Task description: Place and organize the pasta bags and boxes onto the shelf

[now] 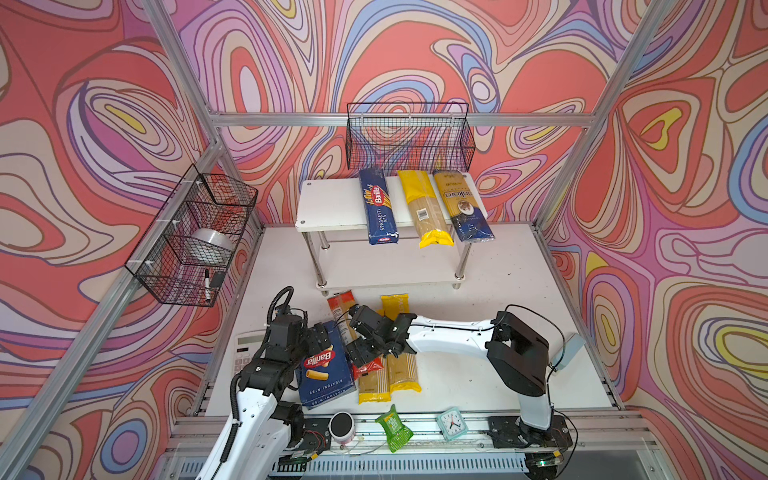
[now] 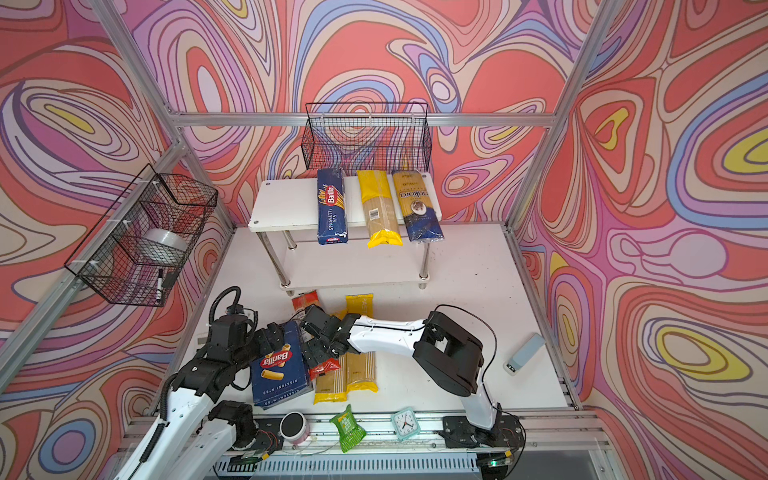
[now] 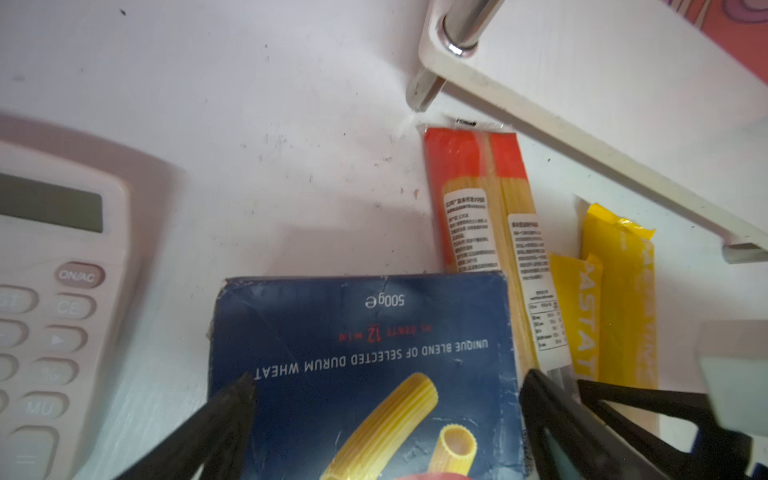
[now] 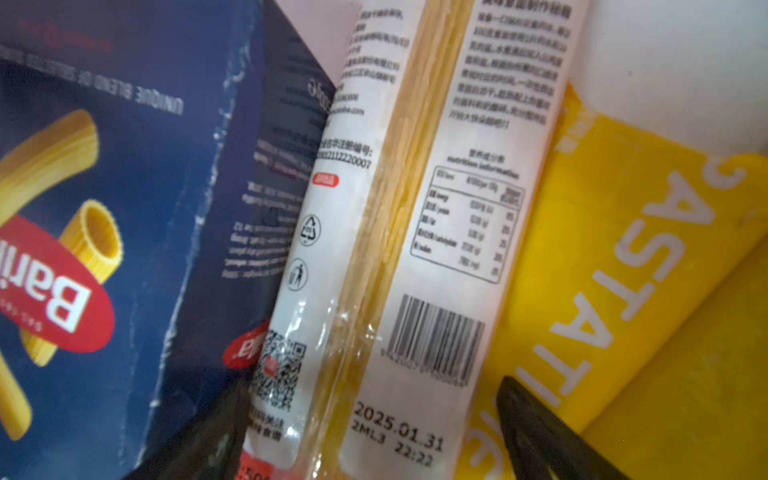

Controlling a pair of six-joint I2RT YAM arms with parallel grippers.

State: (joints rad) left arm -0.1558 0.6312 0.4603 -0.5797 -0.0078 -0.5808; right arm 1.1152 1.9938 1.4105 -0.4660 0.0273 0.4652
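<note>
- The white table (image 1: 511, 299) (scuffed and flecked with small dark marks in the left wrist view) sits inside aluminium frame bars and walls printed with red, pink, violet and yellow swirls.
- The shelf (image 1: 332, 199) stands at 12 o'clock on the table, close to the back wall. On its upper tier the spaghetti box (image 1: 378, 208), a yellow bag (image 1: 426, 208) and the gold and blue bag (image 1: 462, 208) lie side by side, with their near ends overhanging the edge.
- At 7 o'clock the rigatoni box (image 1: 326, 370) lies on the table with the red bag (image 1: 340, 301) against its 3 o'clock side. A second yellow bag (image 1: 374, 386) and a third yellow bag (image 1: 404, 374) lie beyond that.
- The left end effector (image 3: 390, 378) has its jaws spread wide over the box's 12 o'clock end. I cannot tell whether they touch it.
- The right end effector (image 4: 370, 388) comes in from 3 o'clock, jaws wide apart astride the red bag and holding nothing.
- One wire basket (image 1: 409, 137) hangs on the back wall at 12 o'clock and a second wire basket (image 1: 195, 237) on the wall at 9 o'clock. A calculator (image 1: 245, 349) lies at 8 o'clock.
</note>
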